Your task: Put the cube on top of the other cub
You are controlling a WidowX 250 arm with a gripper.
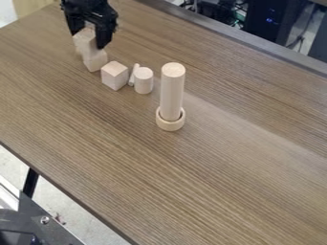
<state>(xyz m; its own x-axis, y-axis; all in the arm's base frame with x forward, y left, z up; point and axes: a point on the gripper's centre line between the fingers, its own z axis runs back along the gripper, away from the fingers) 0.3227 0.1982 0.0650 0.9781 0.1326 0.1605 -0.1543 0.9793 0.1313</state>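
- Far left, the gripper [91,40] holds the upper cube [85,42] — fingers a cube's width apart.
- That cube sits over the lower cube [96,61], likely for stacking — whether they touch is unclear.

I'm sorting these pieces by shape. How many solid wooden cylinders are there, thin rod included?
3: the tall cylinder in the ring, the short cylinder to its upper left, and the thin rod between the short one and the nearest cube. Others may hide behind the arm.

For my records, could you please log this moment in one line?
Pincer: around block | Below block: wooden cube | Tall cylinder: upright in ring
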